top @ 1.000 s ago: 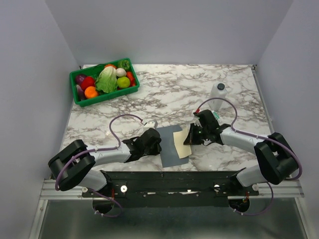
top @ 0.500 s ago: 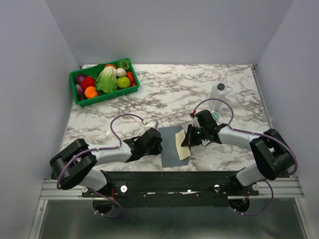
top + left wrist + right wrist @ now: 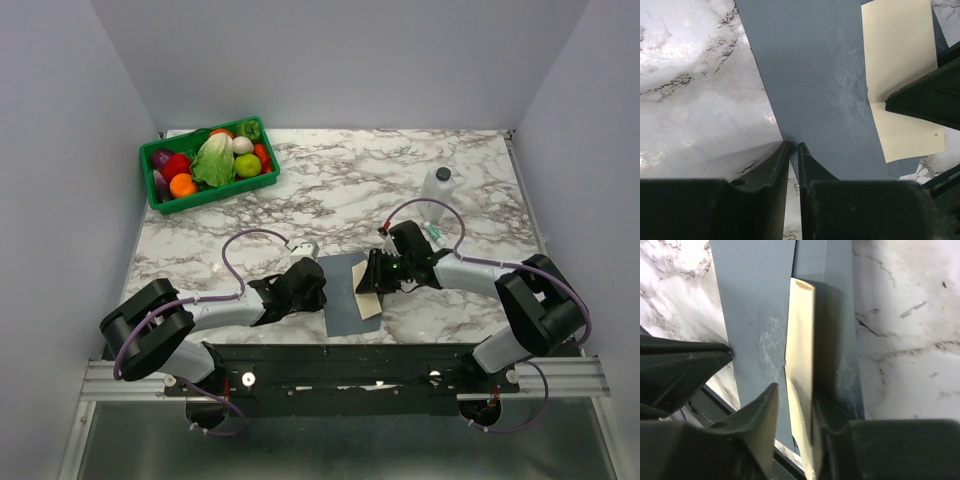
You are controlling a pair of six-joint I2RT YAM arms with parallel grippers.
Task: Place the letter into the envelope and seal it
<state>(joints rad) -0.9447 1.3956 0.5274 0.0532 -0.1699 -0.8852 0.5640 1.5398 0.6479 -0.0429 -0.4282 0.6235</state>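
Though the right tool (image 3: 797,395) gapes around the cream letter (image 3: 900,75), the left tool (image 3: 792,145) seemingly pinches the grey envelope (image 3: 810,75). Marbled surface (image 3: 360,180).

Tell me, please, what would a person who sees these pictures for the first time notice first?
The eye goes first to the near middle of the marble table, where the grey envelope lies: the left gripper pinches its edge, and the cream letter sits between the fingers of the right gripper. Next comes the green basket of bright vegetables in the far left corner.
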